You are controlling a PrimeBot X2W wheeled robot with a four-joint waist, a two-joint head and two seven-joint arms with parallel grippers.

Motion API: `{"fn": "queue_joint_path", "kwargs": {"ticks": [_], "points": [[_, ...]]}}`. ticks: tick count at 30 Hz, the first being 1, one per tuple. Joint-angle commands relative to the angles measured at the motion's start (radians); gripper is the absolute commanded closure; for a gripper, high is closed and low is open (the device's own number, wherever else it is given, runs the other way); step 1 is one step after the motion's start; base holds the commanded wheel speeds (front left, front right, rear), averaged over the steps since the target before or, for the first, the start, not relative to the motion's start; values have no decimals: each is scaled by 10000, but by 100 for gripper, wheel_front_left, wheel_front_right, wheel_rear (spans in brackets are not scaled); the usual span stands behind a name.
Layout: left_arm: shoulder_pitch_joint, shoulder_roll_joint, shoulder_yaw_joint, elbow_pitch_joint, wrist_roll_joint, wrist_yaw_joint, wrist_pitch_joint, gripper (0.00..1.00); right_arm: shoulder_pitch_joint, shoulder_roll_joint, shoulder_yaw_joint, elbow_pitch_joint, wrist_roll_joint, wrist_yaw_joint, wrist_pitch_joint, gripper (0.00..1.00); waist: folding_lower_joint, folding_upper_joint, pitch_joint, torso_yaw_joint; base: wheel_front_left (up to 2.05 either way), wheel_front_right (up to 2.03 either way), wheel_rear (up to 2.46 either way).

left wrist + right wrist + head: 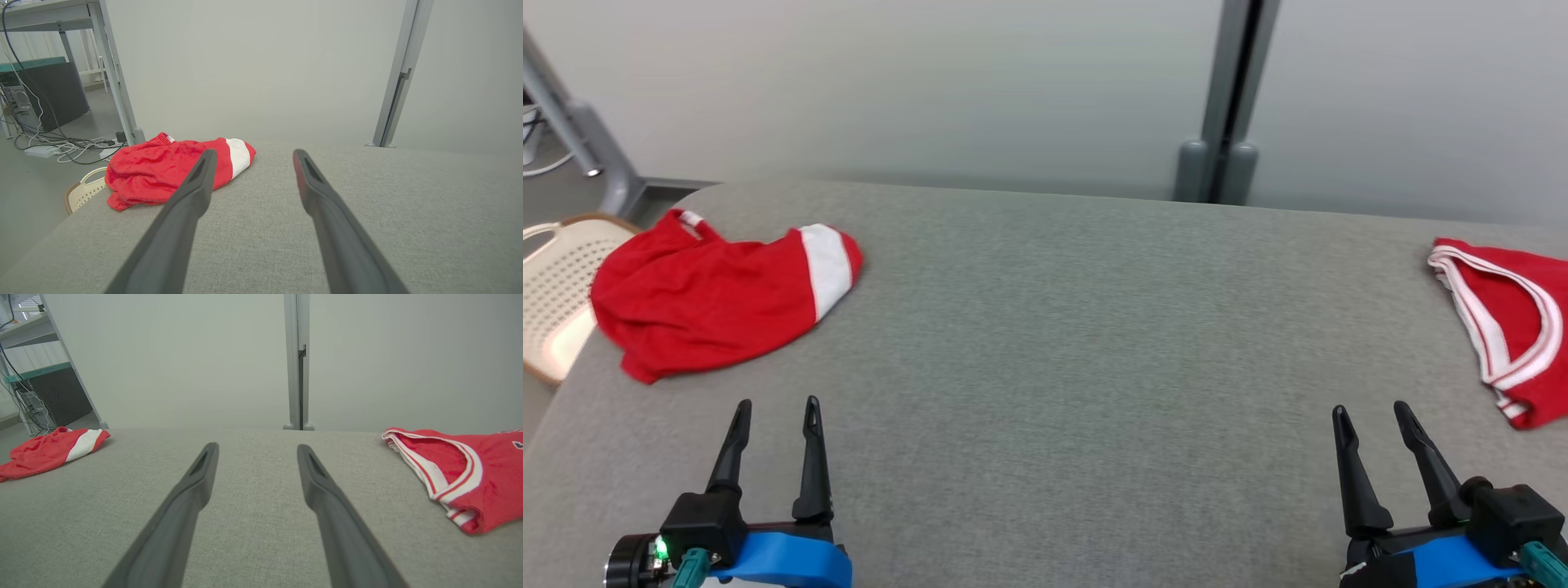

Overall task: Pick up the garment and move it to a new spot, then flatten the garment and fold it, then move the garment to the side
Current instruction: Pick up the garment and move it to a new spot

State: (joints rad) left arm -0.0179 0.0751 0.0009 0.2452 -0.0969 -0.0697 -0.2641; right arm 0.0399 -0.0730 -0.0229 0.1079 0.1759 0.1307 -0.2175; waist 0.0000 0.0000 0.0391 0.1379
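The grey cloth-covered counter [1078,327] stretches wide in front of the robot, with a pale wall behind it and a grey post [1229,98] standing at its far edge.

A red garment [711,298] lies crumpled at the counter's far left corner, a broad white band across its right end. Its left side reaches the counter's edge, just above a cream perforated basket [556,286] that sits lower down, beside the counter.

A red jersey [1523,327] with white-and-red trim lies at the right edge of the counter, its bound opening turned toward the middle. It runs out of the head view on the right. The two red pieces are well apart, with bare grey cloth between them.

The left gripper [777,404] hangs low over the near left part of the counter, its fingers spread wide and holding nothing. Its tips point toward the crumpled garment but are clear of it.

The right gripper [1370,408] sits over the near right part, also spread wide and empty. The jersey is near it, off to its right, and untouched.
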Motion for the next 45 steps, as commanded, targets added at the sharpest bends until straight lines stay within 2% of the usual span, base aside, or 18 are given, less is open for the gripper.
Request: {"fn": "queue_joint_path", "kwargs": {"ticks": [1,15,24,29,36,40,45], "points": [[-71,55,65,-51,-9,36,-1,0,-6,11,-12,16,49,1,-60,0,0,0,144,235,0,0,0],[-39,148,396,-124,-120,107,-1,0,-197,-81,174,231,60,1,-125,0,0,0,333,2409,0,0,0],[120,91,499,-157,-161,150,-1,0,-340,-162,318,290,67,1,-67,0,0,0,424,3272,0,0,0],[134,95,645,-165,-187,135,-1,0,-390,-202,446,307,87,1,-53,0,0,0,457,3310,0,0,0],[-71,-4,746,-178,-314,181,-1,0,-408,-276,408,249,132,1,-38,0,0,0,608,2898,0,0,0],[-759,2,844,-143,-427,99,-1,0,-571,-403,267,67,34,0,37,0,0,0,955,2585,0,0,0],[-2241,290,1181,-137,-509,58,0,0,-929,-669,239,-461,-152,1,266,0,0,0,1759,2002,0,0,0]]}}
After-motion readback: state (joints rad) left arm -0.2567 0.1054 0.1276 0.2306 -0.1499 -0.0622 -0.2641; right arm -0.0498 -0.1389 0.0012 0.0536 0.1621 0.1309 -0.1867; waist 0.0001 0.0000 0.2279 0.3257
